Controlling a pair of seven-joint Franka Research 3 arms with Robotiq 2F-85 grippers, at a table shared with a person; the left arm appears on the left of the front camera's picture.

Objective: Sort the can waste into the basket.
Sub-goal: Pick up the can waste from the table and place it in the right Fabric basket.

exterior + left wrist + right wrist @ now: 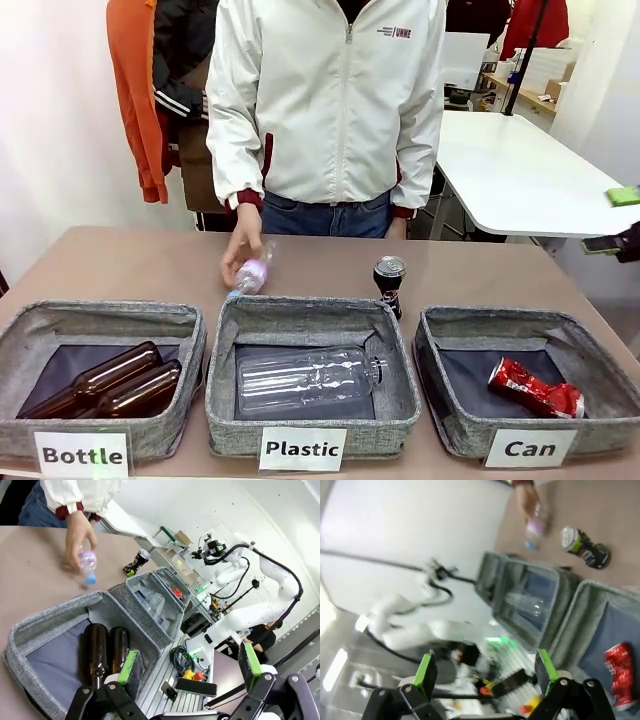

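Note:
A crushed red can point(536, 389) with white marks lies inside the grey bin point(600, 380) labelled "Can" at the right; the right wrist view shows that red can point(618, 671) in its bin point(585, 612). A dark can point(389, 280) with a silver top stands upright on the table behind the middle bin, and appears again as the dark can point(137, 562) and the dark can point(584, 548). My left gripper point(187, 669) is open beside the "Bottle" bin. My right gripper point(485, 672) is open, high beside the bins. Nothing is between either pair of fingers.
A person at the far side holds a small clear plastic bottle point(250, 274) on the table with one hand point(241, 240). The "Plastic" bin point(395, 340) holds a clear bottle point(310, 379). The "Bottle" bin point(100, 320) holds two brown glass bottles point(110, 381).

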